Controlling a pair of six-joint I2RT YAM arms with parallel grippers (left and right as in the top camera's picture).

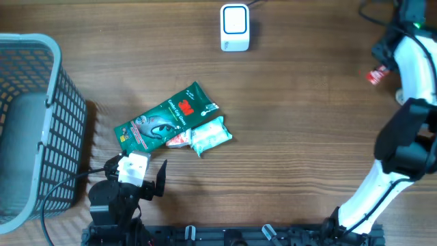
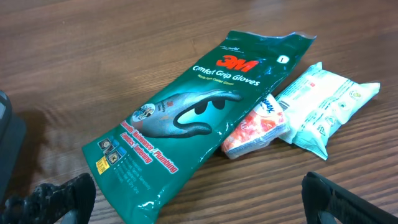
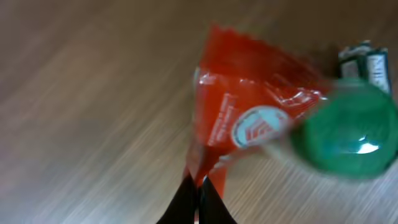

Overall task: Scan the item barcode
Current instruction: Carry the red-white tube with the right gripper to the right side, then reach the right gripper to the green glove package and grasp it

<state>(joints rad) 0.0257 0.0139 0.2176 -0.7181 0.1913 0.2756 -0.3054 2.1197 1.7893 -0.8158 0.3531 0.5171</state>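
Note:
A small red packet [image 1: 377,74] hangs at the far right of the table, and my right gripper [image 1: 384,65] is shut on it. In the right wrist view the dark fingers [image 3: 199,186] pinch the lower edge of the blurred red packet [image 3: 249,106], which carries a round white logo. No barcode shows on it. The white scanner [image 1: 235,28] stands at the back centre, well to the left of the packet. My left gripper [image 2: 199,208] stands open and empty at the near edge of a green 3M glove pack [image 2: 186,118], low at the front left [image 1: 136,168].
Beside the green glove pack [image 1: 167,117] lie an orange tissue packet [image 2: 255,129] and a white-and-teal wipes packet [image 2: 323,102]. A grey mesh basket [image 1: 31,130] fills the left edge. A blurred green round shape [image 3: 348,134] shows next to the red packet.

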